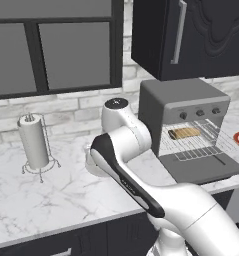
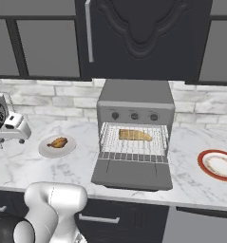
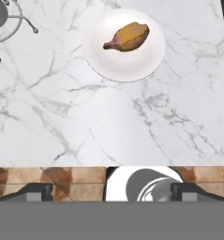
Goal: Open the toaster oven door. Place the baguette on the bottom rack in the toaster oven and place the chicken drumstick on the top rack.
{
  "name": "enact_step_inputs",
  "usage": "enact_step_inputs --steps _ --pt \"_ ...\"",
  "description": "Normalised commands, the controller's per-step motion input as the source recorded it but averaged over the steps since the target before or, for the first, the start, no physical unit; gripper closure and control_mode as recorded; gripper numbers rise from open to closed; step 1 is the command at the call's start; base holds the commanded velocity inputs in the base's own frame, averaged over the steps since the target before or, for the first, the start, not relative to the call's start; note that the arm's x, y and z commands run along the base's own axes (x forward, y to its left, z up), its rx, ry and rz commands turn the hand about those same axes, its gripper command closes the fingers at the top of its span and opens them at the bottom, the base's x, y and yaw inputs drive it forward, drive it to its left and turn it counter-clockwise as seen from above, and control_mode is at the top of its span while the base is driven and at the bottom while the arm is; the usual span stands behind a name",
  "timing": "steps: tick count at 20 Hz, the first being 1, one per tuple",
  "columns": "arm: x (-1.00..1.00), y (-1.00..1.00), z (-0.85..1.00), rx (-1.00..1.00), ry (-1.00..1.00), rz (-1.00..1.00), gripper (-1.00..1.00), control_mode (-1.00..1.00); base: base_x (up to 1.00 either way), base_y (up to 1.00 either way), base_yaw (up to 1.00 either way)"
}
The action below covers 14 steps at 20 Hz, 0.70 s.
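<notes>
End effector (image 3: 111, 190) spread wide, empty, aimed down above the surface (image 3: 108, 122). Chicken drumstick (image 3: 127, 37) on white plate (image 3: 146, 61) well ahead of the fingertips.

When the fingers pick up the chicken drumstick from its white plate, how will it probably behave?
The chicken drumstick looks glossy, so it may be somewhat slippery. It is thick at one end and narrow at the other, so a grip near the thin end could let it swing or tilt. Its rounded body lies loose on the smooth white plate, so a push would probably make it slide or roll.
</notes>
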Motion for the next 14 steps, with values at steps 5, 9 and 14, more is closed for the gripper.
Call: enact_step_inputs --steps 5,9,14 --pt "0.08 -0.11 -0.15 0.02 0.03 -0.03 -1.0 -1.0 0.0 0.0 0.0" --pt "0.43 -0.43 -0.3 0.03 -0.04 -0.09 -1.0 -1.0 0.0 0.0 0.0" --pt "0.53 -0.44 -0.36 0.02 0.0 -0.08 -1.0 -1.0 0.0 0.0 0.0"
